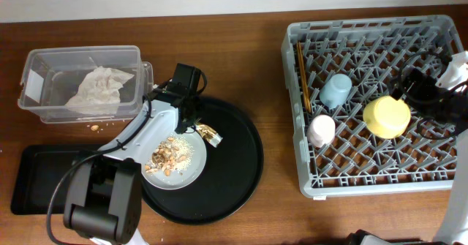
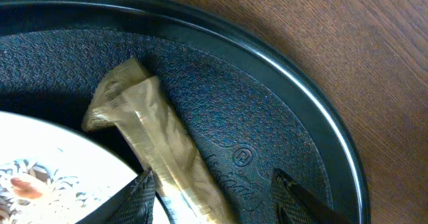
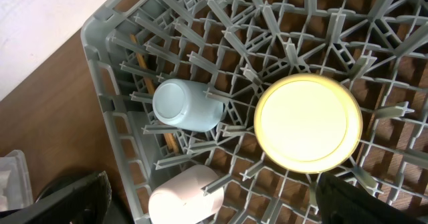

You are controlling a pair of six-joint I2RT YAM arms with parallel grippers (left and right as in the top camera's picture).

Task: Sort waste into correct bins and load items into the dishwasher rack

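A gold wrapper (image 2: 157, 140) lies on the round black tray beside the grey plate (image 1: 189, 164), which holds beige food scraps (image 1: 167, 156). My left gripper (image 2: 214, 198) is open, its fingers on either side of the wrapper's near end; in the overhead view it (image 1: 198, 126) is low over the wrapper (image 1: 213, 135). The dishwasher rack (image 1: 365, 178) holds chopsticks (image 1: 301, 73), a blue cup (image 1: 336, 90), a pink cup (image 1: 320, 129) and an upturned yellow bowl (image 1: 385, 116). My right gripper (image 3: 214, 204) is open and empty above the rack, near the bowl (image 3: 309, 122).
A clear tub (image 1: 44, 110) at the back left holds crumpled white paper (image 1: 99, 86). A shallow black tray (image 1: 36, 179) sits at the front left. The large round black tray (image 1: 238, 172) lies mid-table. Crumbs (image 1: 93, 127) lie on the wood by the tub.
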